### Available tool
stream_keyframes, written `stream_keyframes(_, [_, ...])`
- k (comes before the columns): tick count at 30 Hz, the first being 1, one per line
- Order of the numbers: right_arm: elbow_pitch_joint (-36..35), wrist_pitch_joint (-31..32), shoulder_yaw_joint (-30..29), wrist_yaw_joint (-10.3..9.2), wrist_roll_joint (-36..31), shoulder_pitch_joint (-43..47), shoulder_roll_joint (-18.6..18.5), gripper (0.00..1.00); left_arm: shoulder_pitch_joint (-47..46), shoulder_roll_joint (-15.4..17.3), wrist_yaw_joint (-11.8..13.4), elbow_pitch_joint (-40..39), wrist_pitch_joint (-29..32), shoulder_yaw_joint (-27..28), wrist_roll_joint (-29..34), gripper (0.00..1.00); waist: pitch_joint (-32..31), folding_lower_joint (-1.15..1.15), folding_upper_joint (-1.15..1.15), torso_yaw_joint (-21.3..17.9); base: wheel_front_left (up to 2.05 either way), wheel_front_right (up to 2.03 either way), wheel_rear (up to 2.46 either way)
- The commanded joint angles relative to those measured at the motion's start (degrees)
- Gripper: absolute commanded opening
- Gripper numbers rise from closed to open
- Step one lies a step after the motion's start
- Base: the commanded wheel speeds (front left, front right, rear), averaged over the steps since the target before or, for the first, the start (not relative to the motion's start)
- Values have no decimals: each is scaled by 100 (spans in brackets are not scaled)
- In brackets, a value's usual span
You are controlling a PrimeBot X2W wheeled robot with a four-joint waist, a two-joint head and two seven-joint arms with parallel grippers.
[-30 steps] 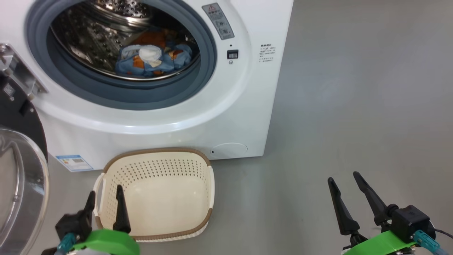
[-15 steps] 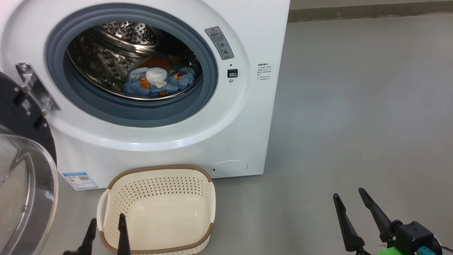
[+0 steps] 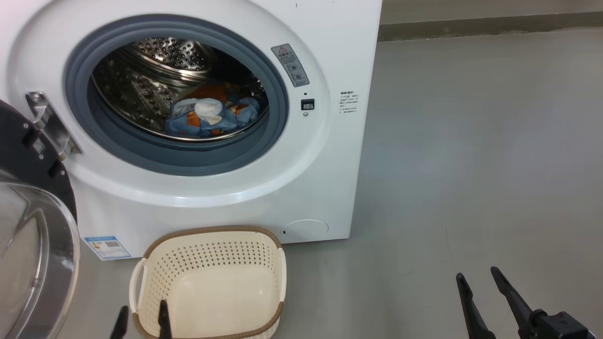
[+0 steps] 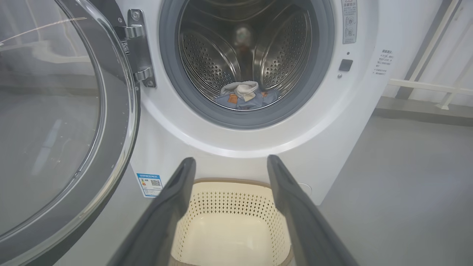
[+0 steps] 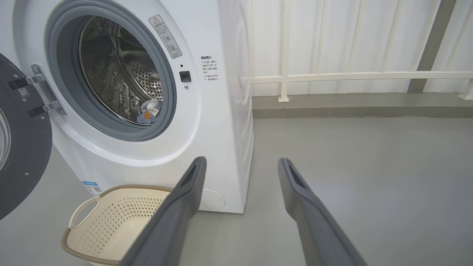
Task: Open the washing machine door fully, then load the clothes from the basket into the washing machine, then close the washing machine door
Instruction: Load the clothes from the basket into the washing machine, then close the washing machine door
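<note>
Left end effector (image 3: 142,314) hangs released, fingers spread, at the near left by the near left corner of the basket (image 3: 212,230). Right end effector (image 3: 476,278) is likewise released, over the floor (image 3: 471,165) at the near right, well apart from everything. The basket sits on the floor just in front of the washer (image 3: 330,165), its cream bottom in plain view. The clothes (image 3: 207,117) lie bunched low in the drum (image 3: 141,94), blue and orange with a cream piece on top. The door (image 3: 23,160) stands swung open to the left on its hinge (image 3: 47,122).
</note>
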Motion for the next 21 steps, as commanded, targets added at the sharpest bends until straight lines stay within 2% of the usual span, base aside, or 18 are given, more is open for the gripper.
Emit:
stream_keyframes(1, [-176, -27, 84, 9, -36, -46, -48, 100, -51, 59, 45, -184, -36, 112, -64, 100, -2, 0, 0, 5, 0, 0, 0])
stream_keyframes(12, [-194, -27, -5, 9, -59, -48, -25, 100, 84, 59, 215, -318, -36, -164, -241, 100, 37, 0, 0, 30, 0, 0, 0])
stream_keyframes(21, [-182, -27, -28, 9, -61, -99, -9, 100, 94, 59, 322, -390, -36, -139, -181, 100, 92, 0, 0, 20, -2, 2, 0])
